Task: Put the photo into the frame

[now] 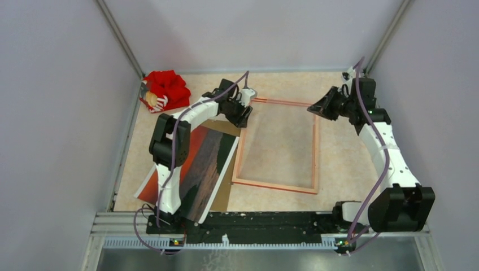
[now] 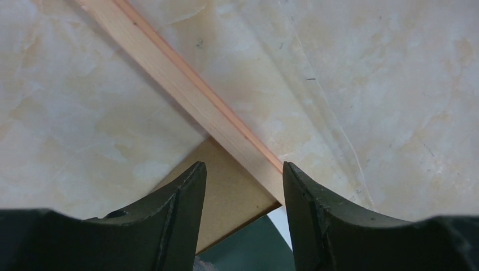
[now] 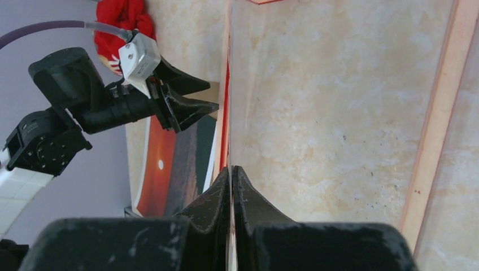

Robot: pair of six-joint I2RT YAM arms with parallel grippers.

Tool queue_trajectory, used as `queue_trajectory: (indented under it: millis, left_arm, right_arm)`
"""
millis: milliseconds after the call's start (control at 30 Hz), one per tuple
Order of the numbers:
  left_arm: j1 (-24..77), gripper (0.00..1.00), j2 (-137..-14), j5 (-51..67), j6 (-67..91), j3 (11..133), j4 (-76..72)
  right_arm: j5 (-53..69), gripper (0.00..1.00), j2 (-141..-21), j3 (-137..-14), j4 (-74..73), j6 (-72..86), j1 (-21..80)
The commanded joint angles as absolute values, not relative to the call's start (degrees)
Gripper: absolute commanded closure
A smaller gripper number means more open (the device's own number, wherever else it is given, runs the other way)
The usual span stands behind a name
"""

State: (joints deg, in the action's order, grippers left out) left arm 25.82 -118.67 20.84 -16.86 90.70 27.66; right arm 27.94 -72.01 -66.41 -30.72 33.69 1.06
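Note:
The frame (image 1: 314, 152) lies in the middle of the table with its pale wood back up. My right gripper (image 1: 316, 107) is well above the frame's far right corner, shut (image 3: 231, 169) on a thin edge of a clear sheet. The left gripper (image 1: 245, 117) hangs open (image 2: 244, 169) over the far left corner, straddling the wooden rail (image 2: 186, 90) without gripping it. The photo (image 1: 203, 164), a red-orange sunset print, lies face up left of the frame, partly under the left arm. In the right wrist view the photo (image 3: 169, 164) shows beside the left gripper (image 3: 206, 96). A dark corner of the photo (image 2: 248, 248) shows below the left jaws.
A brown backing panel (image 1: 225, 195) lies under the photo, and its corner (image 2: 231, 192) reaches under the frame's rail. The clear sheet (image 1: 279, 144) is held up over the frame's opening. A red cloth bundle (image 1: 166, 90) sits in the far left corner. Grey walls close in three sides.

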Motion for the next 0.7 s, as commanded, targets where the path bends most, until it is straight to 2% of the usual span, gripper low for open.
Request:
queue_trajectory:
  millis: [0, 500, 667]
  left_arm:
    - [22.1, 0.41, -115.4, 23.4, -15.5, 92.5, 29.1]
    - [19.8, 0.43, -108.9, 23.4, -19.7, 80.3, 25.9]
    - [19.6, 0.44, -106.5, 24.5, -19.7, 79.5, 26.7]
  right_arm:
    - [32.3, 1.00, -73.7, -68.1, -24.5, 35.4, 2.1]
    - [36.4, 1.00, -77.2, -68.1, -14.5, 44.2, 3.8]
    - [31.2, 0.74, -79.4, -68.5, -21.3, 41.1, 3.8]
